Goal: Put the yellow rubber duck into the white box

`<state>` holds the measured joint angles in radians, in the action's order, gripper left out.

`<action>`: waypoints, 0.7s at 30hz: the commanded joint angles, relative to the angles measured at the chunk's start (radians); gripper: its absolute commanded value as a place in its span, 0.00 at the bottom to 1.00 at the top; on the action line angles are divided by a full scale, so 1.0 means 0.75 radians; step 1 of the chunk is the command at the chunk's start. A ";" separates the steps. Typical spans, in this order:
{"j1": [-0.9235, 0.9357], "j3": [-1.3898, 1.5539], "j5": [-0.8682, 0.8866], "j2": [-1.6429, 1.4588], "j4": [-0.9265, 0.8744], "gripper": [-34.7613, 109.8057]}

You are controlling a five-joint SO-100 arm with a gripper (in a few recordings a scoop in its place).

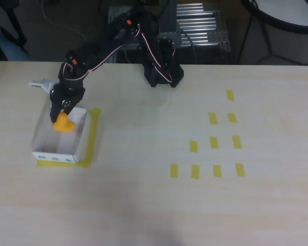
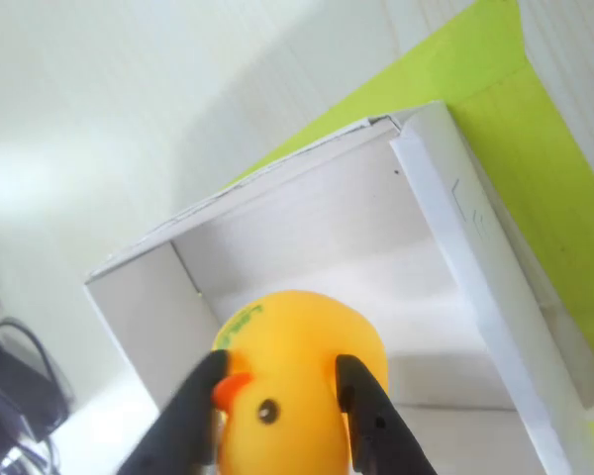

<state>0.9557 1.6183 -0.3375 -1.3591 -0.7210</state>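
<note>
Nearly done: yellow rubber duck [image 2: 292, 381] clamped in the claw [image 2: 282, 391] and hanging over the inside of the white box [image 1: 46, 141] on the tabletop [image 1: 159, 205], with only lowering and letting go left, judging from both views.

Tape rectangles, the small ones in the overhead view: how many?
10 tape rectangles, all in the right half: one on top, two below, three next, four in the bottom row.
</note>
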 commanded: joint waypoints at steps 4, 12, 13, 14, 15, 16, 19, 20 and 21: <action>0.000 -0.080 -0.029 -0.039 0.061 0.43; -0.094 -0.035 0.020 -0.247 0.022 0.35; -0.129 -0.029 0.067 -0.352 -0.031 0.32; -0.172 -0.031 0.129 -0.468 -0.102 0.29; -0.217 -0.043 0.188 -0.601 -0.178 0.26; -0.272 -0.057 0.247 -0.726 -0.245 0.24; -0.470 0.027 0.479 -1.143 -0.256 0.24; -0.546 0.104 0.499 -1.289 -0.198 0.24; -0.628 0.219 0.517 -1.444 -0.135 0.24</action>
<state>0.7010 1.6582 -0.0675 -1.9297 -0.8636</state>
